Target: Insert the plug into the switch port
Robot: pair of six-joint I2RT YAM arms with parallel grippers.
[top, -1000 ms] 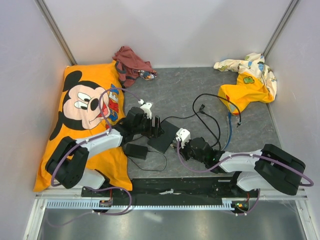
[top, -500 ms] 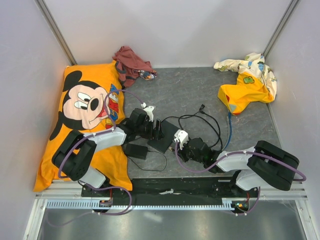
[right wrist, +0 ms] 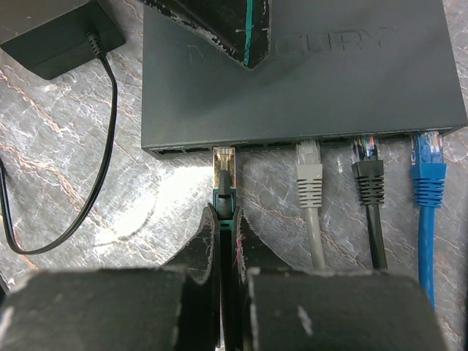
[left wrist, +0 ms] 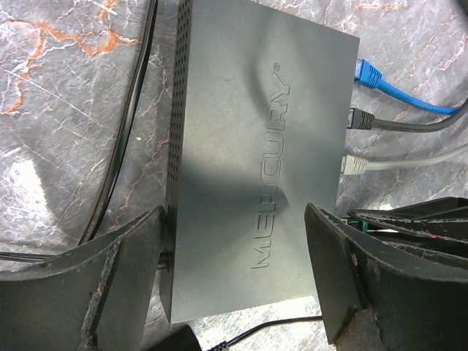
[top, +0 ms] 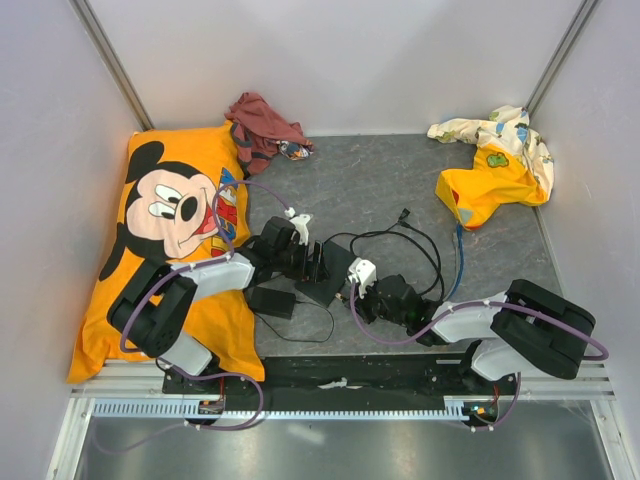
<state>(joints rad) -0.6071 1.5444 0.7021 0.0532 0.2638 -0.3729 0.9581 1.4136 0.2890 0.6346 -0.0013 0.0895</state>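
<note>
Right gripper (right wrist: 223, 219): pinched shut on the plug (right wrist: 224, 175), tip at the switch port (right wrist: 224, 149) in the front edge of the switch (right wrist: 307, 80), perhaps partly entered. Left gripper (left wrist: 238, 252): spread wide, fingers flanking the switch. Neighbouring ports: grey cable (right wrist: 309, 183), black cable (right wrist: 369, 183), blue cable (right wrist: 428, 183), each plugged in.

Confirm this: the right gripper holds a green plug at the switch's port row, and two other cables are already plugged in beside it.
Wrong count: three are plugged in, not two: grey cable, black cable, blue cable, per the right wrist view. The right gripper does hold the green plug at the switch's port row.
</note>
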